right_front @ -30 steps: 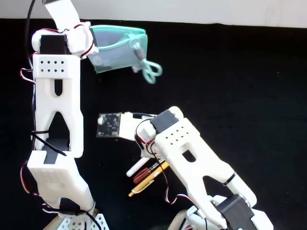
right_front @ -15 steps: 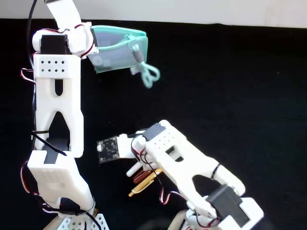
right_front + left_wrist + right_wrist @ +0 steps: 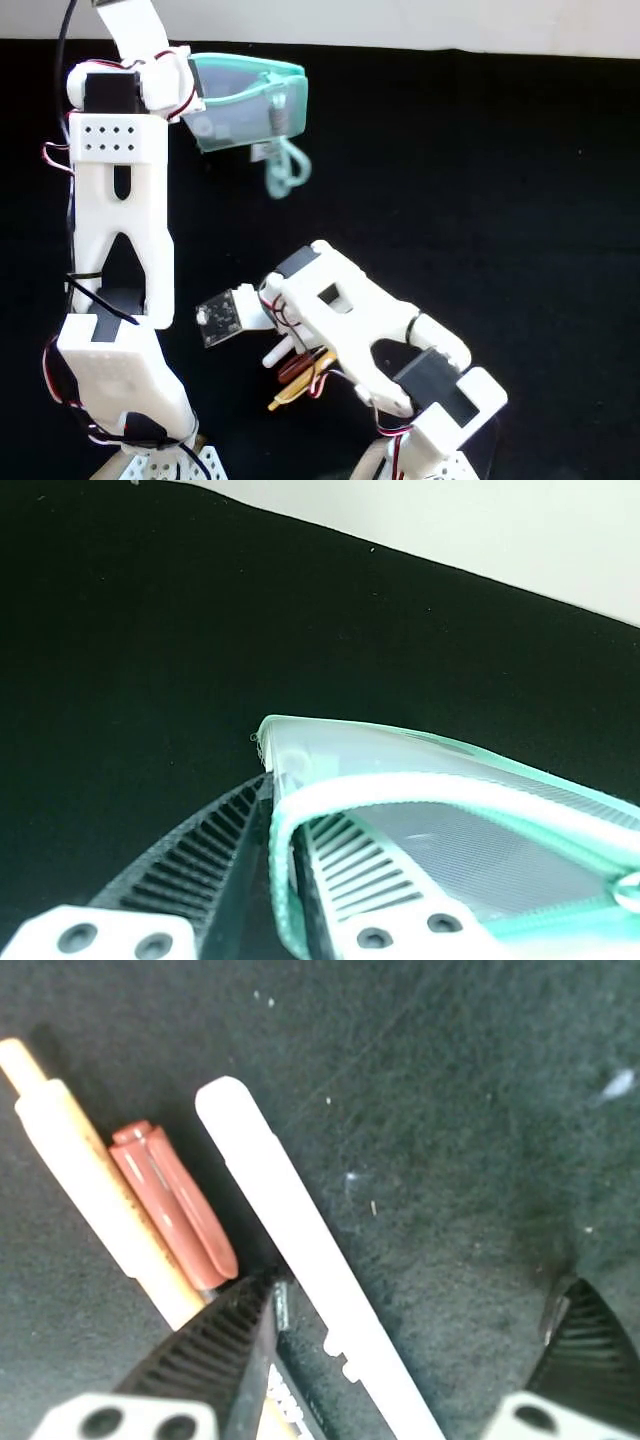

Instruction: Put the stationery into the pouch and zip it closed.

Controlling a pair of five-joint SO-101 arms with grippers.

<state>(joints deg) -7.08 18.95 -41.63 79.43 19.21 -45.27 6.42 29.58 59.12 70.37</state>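
Black-cloth bench (image 3: 480,180). Mint pouch (image 3: 245,105) at ~11 o'clock, edge clamped in L tool (image 3: 283,830), prob to steady it for loading. R tool (image 3: 420,1290) at ~6 o'clock, jaws wide apart, straddling white pen (image 3: 300,1230); looks lined up for a pick. Red pen (image 3: 175,1200) & yellow pen (image 3: 90,1170) lie just beside it.

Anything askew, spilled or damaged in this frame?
Nothing spilled or damaged. The pouch hangs tilted, pinched at one end by the left tool, its loop dangling. The pens lie side by side under the open right tool.
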